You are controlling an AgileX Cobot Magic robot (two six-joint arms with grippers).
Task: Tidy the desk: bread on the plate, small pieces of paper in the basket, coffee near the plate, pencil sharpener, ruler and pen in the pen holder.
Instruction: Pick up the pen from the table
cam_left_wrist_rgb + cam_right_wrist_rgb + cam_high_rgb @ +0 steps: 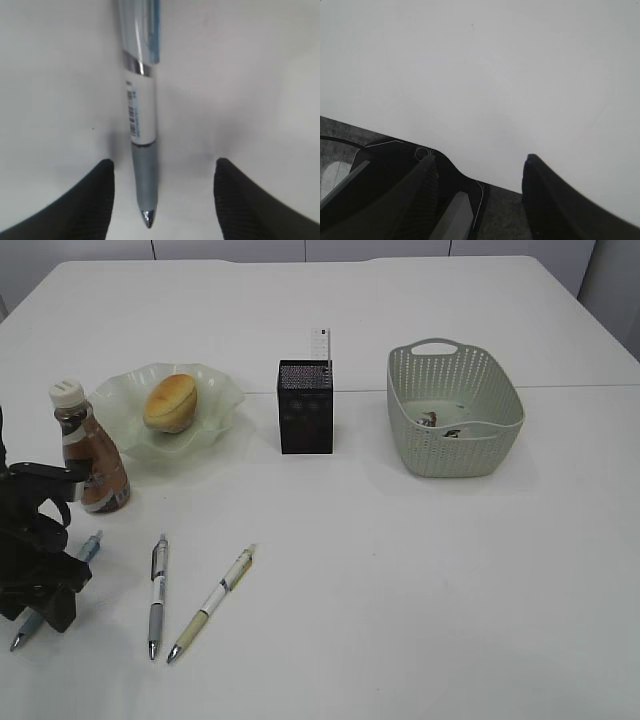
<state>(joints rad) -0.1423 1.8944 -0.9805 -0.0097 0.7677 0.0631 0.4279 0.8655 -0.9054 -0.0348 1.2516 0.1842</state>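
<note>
Your left gripper is hanging wide open and holding nothing, its fingers straddling a blue-clipped pen that is lying flat on the desk with its tip pointing toward six o'clock in the wrist view. Your right gripper is likewise standing open and empty over bare tabletop, so you look to be working the pen step, and the next move is calling for a straight drop and a squeeze on the barrel. Further out, two more pens are lying just toward three o'clock, the pen holder is waiting toward one o'clock with the ruler already poking out, and the bread is sitting on the plate with the coffee close beside it.
</note>
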